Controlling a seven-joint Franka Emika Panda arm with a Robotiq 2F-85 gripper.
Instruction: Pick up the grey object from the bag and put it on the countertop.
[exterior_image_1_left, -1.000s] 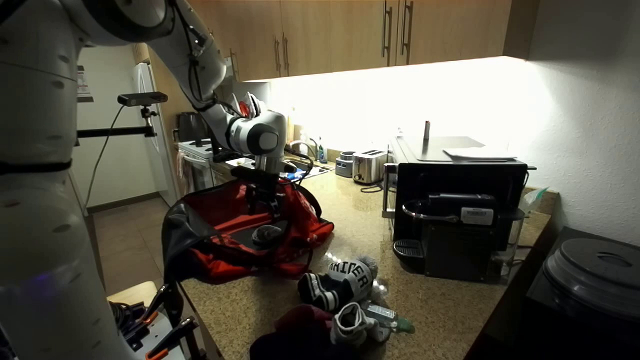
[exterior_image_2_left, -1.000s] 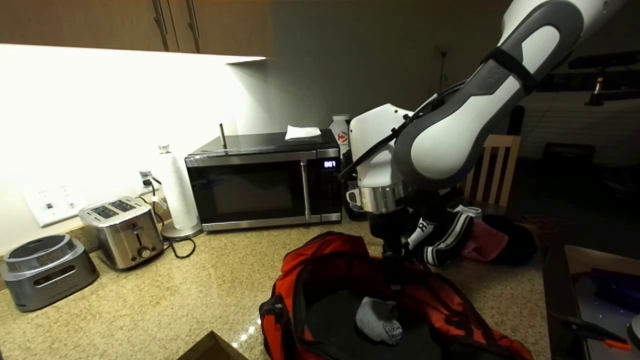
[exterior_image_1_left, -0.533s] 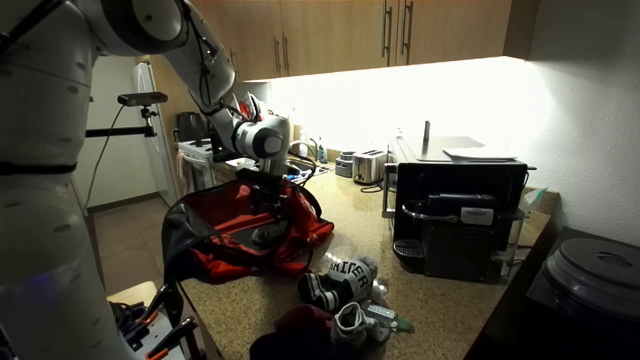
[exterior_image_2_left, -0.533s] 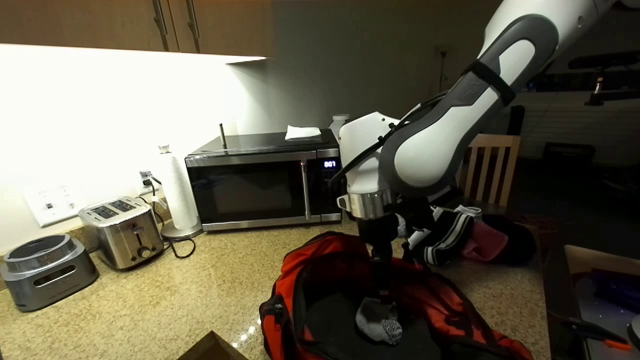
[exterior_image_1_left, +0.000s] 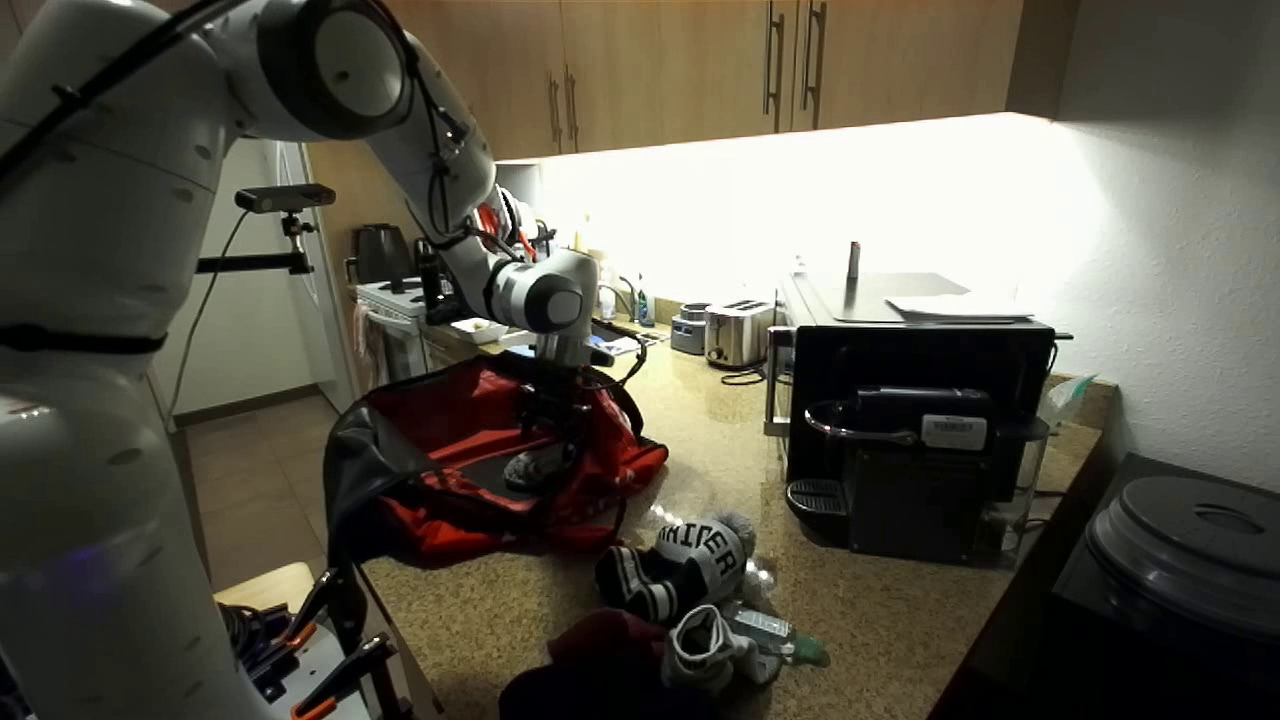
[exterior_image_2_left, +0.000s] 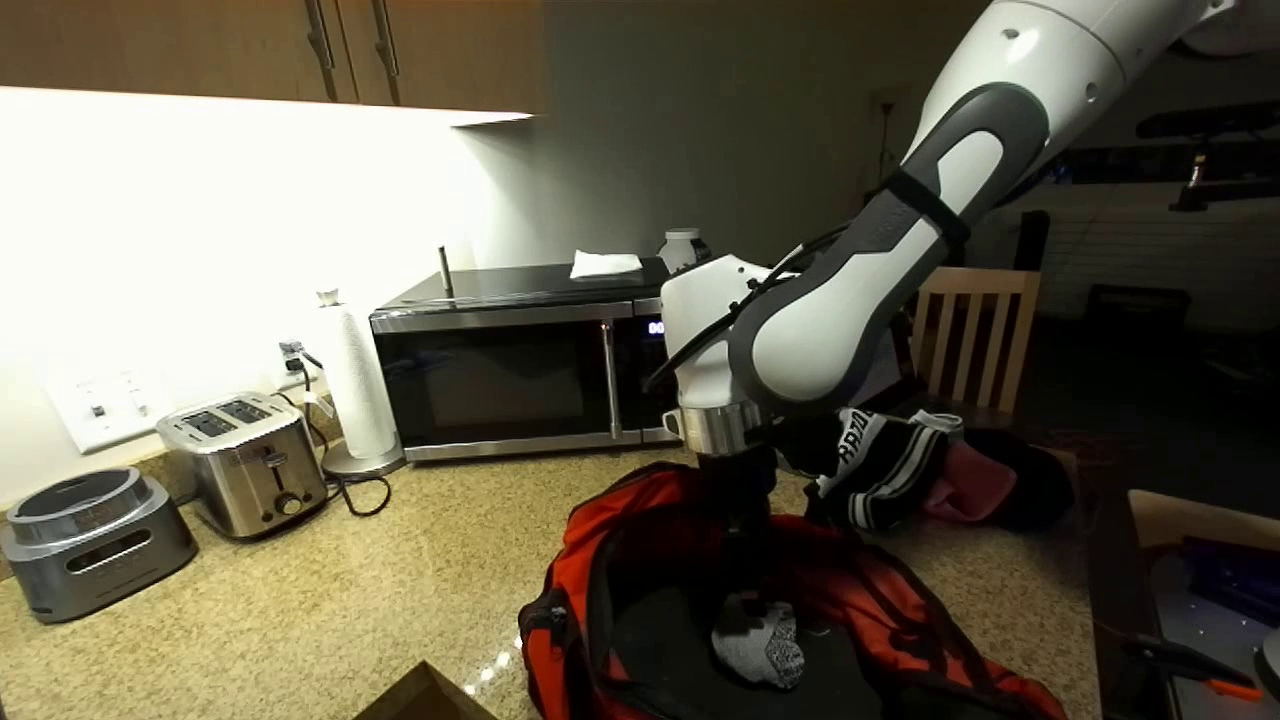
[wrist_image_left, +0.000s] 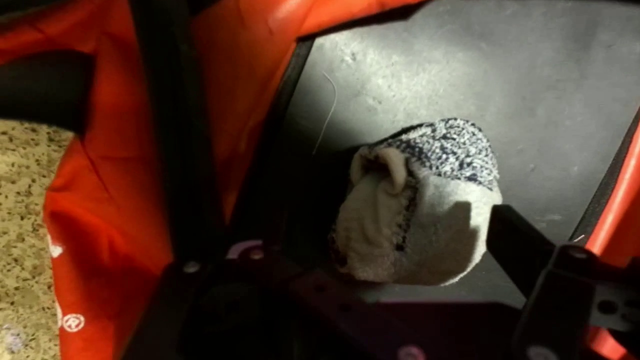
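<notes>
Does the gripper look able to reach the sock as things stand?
Probably yes: the bag gapes open, the gripper hangs inside with its jaws apart over the sock, and nothing seems to block it; whether they touch is unclear.

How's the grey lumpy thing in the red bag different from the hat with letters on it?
Place: the grey lump sits inside the red bag, while the hat lies on the countertop.
Look: the grey lump is mostly plain with a speckled patch; the hat has black-and-white stripes and big letters.
Size: the hat looks bigger than the grey lump.
Both look like soft fabric.
</notes>
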